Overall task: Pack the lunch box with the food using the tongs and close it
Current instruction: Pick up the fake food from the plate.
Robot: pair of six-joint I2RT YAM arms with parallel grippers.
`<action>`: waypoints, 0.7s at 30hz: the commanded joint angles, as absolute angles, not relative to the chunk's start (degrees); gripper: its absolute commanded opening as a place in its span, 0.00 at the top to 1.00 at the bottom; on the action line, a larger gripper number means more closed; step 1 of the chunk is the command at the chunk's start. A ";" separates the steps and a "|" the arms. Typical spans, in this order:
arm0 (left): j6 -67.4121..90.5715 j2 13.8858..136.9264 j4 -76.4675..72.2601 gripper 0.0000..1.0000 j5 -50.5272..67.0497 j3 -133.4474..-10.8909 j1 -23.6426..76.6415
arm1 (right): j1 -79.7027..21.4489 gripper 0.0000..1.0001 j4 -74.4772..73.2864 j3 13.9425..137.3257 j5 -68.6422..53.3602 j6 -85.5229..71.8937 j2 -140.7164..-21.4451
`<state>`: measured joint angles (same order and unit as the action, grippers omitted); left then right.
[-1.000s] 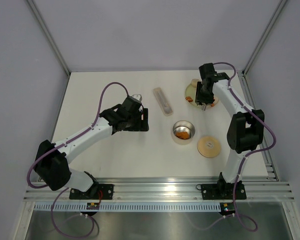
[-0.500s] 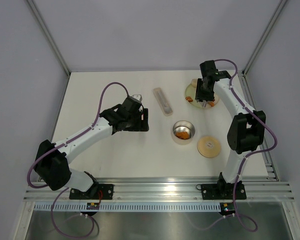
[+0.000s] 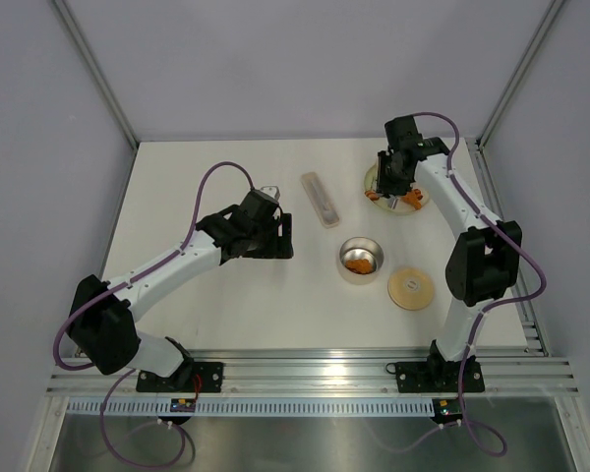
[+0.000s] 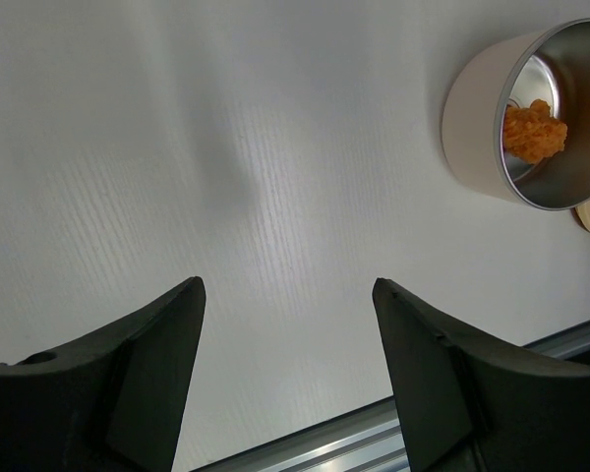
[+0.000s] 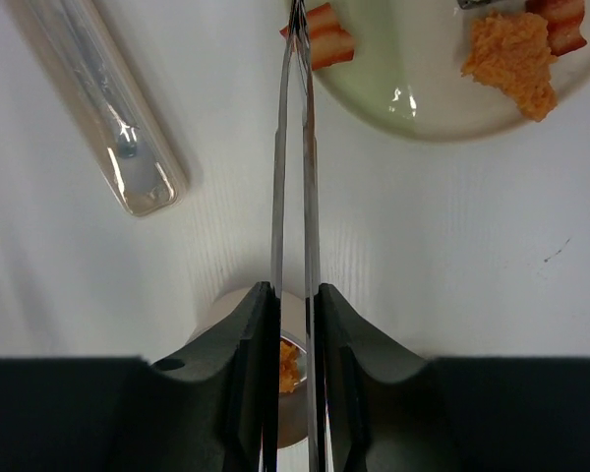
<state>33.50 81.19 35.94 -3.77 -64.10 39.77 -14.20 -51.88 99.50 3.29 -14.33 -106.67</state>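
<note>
Left of lunch box (image 4: 472, 108): left gripper (image 4: 285, 287) spread wide, empty. Beyond lunch box, over plate (image 5: 413, 108): right gripper (image 5: 293, 295) clamped on tongs (image 5: 293, 177), tips nearly closed against 1 striped food piece (image 5: 326, 41). Likely light, soft, slick; pinch across its middle, gently.

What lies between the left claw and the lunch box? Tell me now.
Nothing: the table from the left claw to the lunch box is bare, shown in the left wrist view and the top view.
</note>
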 commanded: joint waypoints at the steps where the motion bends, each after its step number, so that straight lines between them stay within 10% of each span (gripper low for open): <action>1: 33.66 80.95 34.37 0.28 -3.08 -65.65 39.55 | -15.20 0.69 -50.27 101.95 2.02 -14.15 -104.94; 21: 34.19 79.45 35.24 0.28 -3.69 -65.13 39.55 | -16.17 0.76 -50.62 103.09 2.19 -13.62 -109.25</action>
<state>33.56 81.17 36.27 -3.68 -64.10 39.77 -15.44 -51.75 100.62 1.91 -14.33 -108.36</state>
